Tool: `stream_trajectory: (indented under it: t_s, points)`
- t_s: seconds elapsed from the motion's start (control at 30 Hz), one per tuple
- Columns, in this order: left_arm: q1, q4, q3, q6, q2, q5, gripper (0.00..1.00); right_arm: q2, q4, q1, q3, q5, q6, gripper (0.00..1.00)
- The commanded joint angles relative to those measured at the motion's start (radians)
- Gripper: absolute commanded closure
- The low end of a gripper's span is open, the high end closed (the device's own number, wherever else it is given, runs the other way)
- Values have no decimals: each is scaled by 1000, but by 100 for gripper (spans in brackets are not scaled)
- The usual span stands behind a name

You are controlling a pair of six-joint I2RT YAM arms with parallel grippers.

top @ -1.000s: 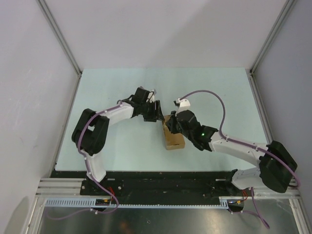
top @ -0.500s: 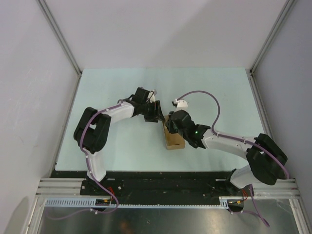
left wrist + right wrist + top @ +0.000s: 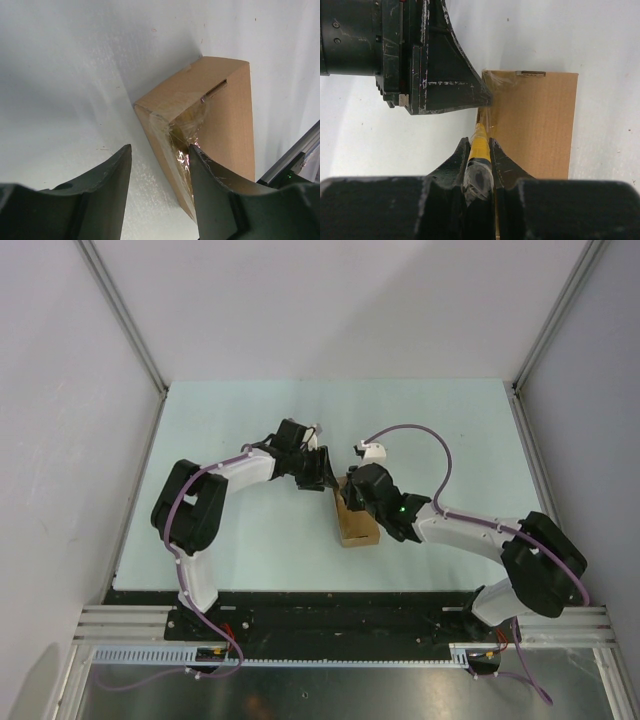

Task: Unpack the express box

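The express box [image 3: 358,528], a plain brown carton, lies on the pale table between both arms. In the left wrist view, clear tape wraps the corner of the express box [image 3: 220,115]. My left gripper [image 3: 160,150] straddles that taped corner: one finger rests over the box top, and the other stands apart over bare table, so it is open. From above, the left gripper [image 3: 325,480] sits at the box's far end. My right gripper [image 3: 479,141] is shut on a yellow-and-black utility knife [image 3: 481,131]. The knife's tip lies along the left edge of the express box [image 3: 535,125], just short of the left gripper [image 3: 440,75].
A small white camera mount on my right gripper [image 3: 440,445] hangs just beyond the box. Part of my right gripper shows beside the box in the left wrist view. Frame posts [image 3: 125,320] rise at the table's far corners.
The right arm has slid a little left and forward along the box with the knife. The left jaws have narrowed slightly at the box's far corner.
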Motion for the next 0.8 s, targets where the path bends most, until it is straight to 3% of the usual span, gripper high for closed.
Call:
stream_trajectory:
  t_s: [0.0, 0.4, 0.77]
  points:
    - [9, 5, -3, -6, 14, 0, 47, 36, 53, 1, 43, -2, -22, 100]
    - [9, 5, -17, -106, 17, 3, 57, 13, -38, 43, 44, 45, -3, 100]
    - [7, 5, -51, -245, 6, -69, 66, -55, -266, 205, 44, 200, 20, 100]
